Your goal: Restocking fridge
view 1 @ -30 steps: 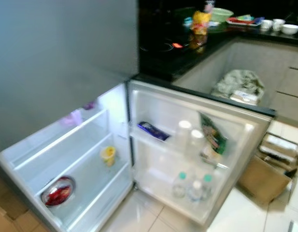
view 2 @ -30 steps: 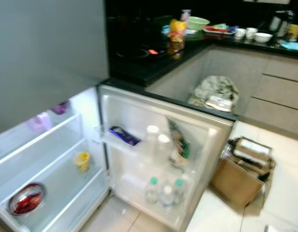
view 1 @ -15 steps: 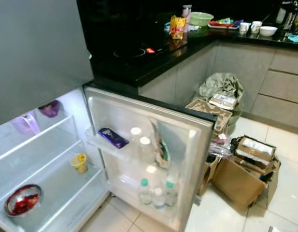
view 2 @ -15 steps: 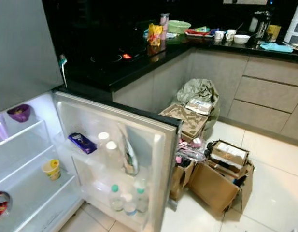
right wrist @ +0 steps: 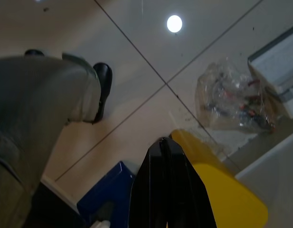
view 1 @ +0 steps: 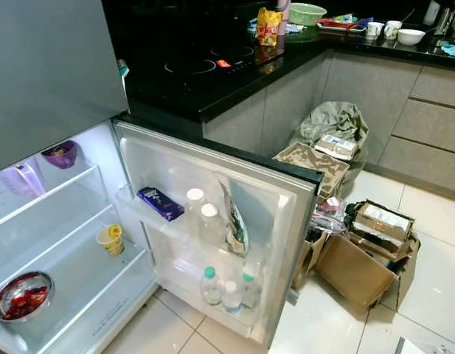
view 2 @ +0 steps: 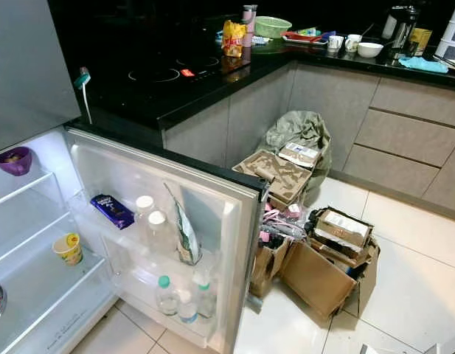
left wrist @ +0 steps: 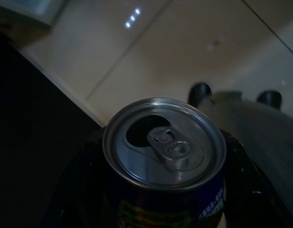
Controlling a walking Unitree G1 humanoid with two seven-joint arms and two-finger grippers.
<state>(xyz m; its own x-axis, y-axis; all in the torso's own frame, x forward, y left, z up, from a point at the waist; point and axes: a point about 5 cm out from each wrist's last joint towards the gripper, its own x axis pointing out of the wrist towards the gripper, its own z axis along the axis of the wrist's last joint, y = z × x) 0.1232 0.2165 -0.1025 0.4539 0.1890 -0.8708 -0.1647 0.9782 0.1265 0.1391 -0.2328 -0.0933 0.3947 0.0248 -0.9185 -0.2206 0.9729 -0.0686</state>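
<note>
While the fridge stands open: both arms hang low, away from the shelves.
Left gripper (left wrist: 165, 199): closed round a dark blue aluminium drink can (left wrist: 164, 147), silver top with its ring-pull and an already opened mouth, held upright above pale floor tiles.
Right gripper (right wrist: 169, 190): two black fingers pressed together, holding nothing, over a box-like yellow object (right wrist: 222, 185) and a blue one on the floor.
Step in hand: judged as the carry, can gripped but not yet at the fridge.
Next move: probably lift the can level, since it is open, and set it on the bare front edge of the lower glass shelf (view 1: 80, 284) or in a door rack.
Fridge door (view 1: 212, 221): swung wide; white bottles and a purple packet on the upper rack, clear water bottles (view 1: 227, 287) below.
Head views add: the shelves, the black hob counter, cardboard boxes (view 1: 360, 251).
Wrist views add: the can itself and grey trouser legs with black shoes (right wrist: 102, 80).
</note>
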